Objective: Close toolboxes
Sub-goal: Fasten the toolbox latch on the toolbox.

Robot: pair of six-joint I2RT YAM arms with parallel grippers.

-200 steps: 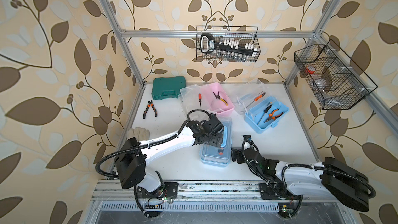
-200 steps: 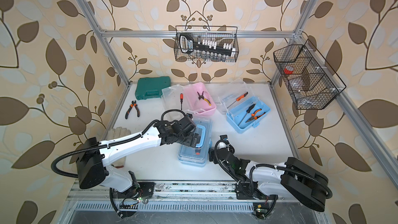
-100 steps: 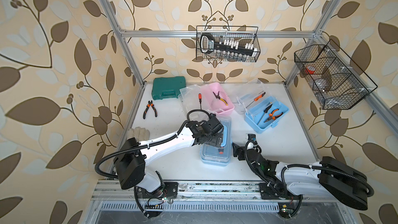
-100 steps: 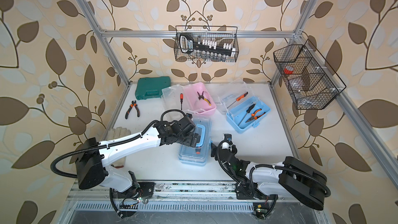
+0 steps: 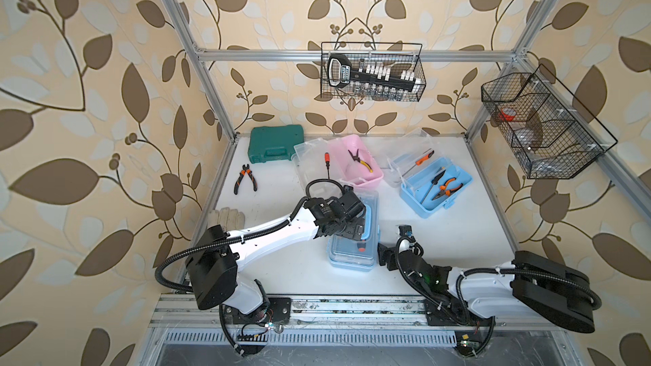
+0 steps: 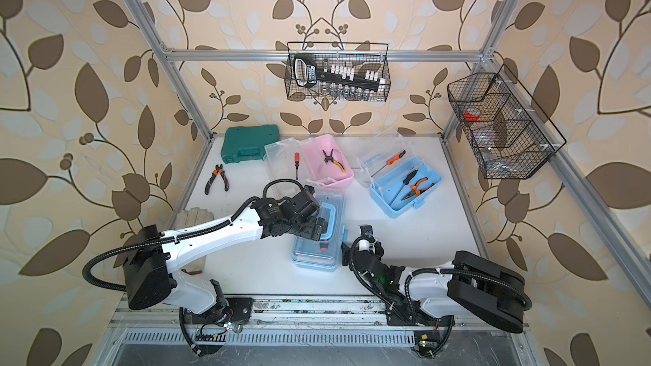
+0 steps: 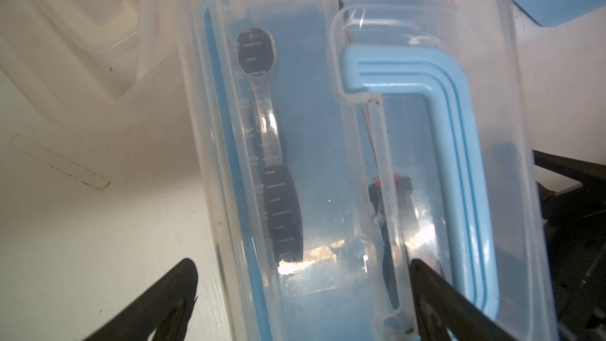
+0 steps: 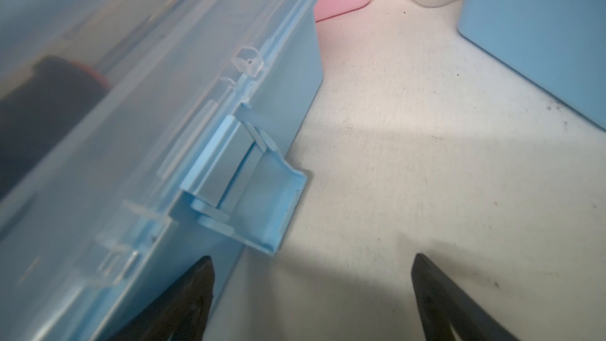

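In a top view, the left gripper point(image 5: 355, 235) hung over the near blue toolbox point(image 5: 350, 258) — its clear lid down — while the right gripper point(image 5: 384, 258) sat just beside that box's side. Behind, the pink toolbox point(image 5: 372, 177) and the far blue toolbox point(image 5: 419, 207) lay open, tools inside.

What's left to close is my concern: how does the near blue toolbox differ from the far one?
The near blue toolbox has its clear lid down; the far blue toolbox lies open, lid folded back. The left gripper hovers over the near one; nothing is at the far one. Both are light blue, holding tools.
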